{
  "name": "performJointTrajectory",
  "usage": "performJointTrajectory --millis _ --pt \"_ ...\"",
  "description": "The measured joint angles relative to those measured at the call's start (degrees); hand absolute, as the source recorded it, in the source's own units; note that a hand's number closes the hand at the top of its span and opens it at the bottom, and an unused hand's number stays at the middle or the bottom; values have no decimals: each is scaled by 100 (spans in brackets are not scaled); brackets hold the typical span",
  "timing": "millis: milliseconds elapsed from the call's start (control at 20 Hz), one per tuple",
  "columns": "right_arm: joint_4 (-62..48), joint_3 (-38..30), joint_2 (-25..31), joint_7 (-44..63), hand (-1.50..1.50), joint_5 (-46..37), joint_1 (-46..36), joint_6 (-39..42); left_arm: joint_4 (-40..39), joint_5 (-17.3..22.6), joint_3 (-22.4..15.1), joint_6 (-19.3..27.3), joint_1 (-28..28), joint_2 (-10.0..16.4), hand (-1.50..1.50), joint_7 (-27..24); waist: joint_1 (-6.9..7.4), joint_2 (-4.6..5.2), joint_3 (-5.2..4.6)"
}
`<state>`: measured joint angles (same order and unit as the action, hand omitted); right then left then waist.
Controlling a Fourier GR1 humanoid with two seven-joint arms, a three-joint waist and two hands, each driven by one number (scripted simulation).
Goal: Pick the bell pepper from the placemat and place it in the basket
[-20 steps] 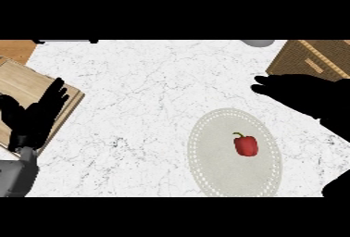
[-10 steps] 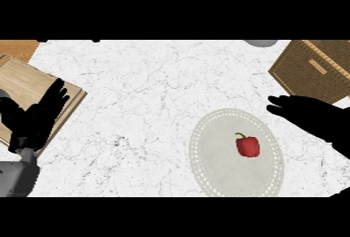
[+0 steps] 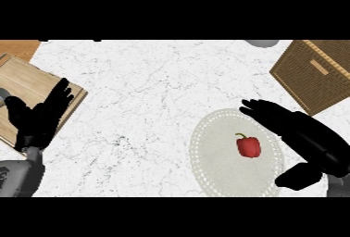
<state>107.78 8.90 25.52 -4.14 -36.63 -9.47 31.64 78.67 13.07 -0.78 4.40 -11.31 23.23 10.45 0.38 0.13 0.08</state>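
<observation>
At the upper right corner of the head view, the basket (image 3: 315, 74) is sitting on the counter (image 3: 157, 83), cut off by the picture's edge. I am reading it as a boxy, brown woven container turned at an angle. Only a close-woven face with a pale slot is showing, so I cannot tell what is lying inside it.

Below and to the left of the basket, the placemat (image 3: 219, 166) is lying flat. It is an oval, off-white mat with a beaded border, and it is carrying the bell pepper (image 3: 249, 146) a little right of its middle. The pepper is red, glossy and blocky. Its long axis is running nearly up and down the view, with the green stem at the upper end curling toward the upper left.

The right hand (image 3: 301, 134) is reaching in from the lower right and hanging over the mat's right border. I am seeing it spread wide, with straight fingers pointing to the upper left and the thumb standing apart below. It is holding nothing, and the pepper is lying just beside it, apart from the black fingers.

At the left edge, the left hand (image 3: 40, 120) is resting with its fingers relaxed and pointing up, grasping nothing. It is overlapping a pale wooden cutting board (image 3: 31, 85) with a straight grain. The counter itself is showing as white stone with fine grey veins and dark speckles.
</observation>
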Motion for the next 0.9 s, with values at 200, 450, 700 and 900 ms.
performJointTrajectory --millis 200,450,700,900 --pt "-918 167 -294 -483 -150 -412 -124 -559 33 -83 32 -7 33 -110 0 13 3 -1 -3" --pt "-1770 473 -562 -636 -150 -1073 -291 -973 93 -190 114 -60 37 -174 0 76 -3 -5 -6" --pt "-2400 410 -551 -893 -150 -1444 -474 -1064 72 -257 304 -234 46 -197 0 62 -15 -9 -7" --pt "-2529 309 -548 -1117 -150 -1625 -426 -1088 -88 -412 387 -315 16 -344 0 -65 -29 -11 -8"
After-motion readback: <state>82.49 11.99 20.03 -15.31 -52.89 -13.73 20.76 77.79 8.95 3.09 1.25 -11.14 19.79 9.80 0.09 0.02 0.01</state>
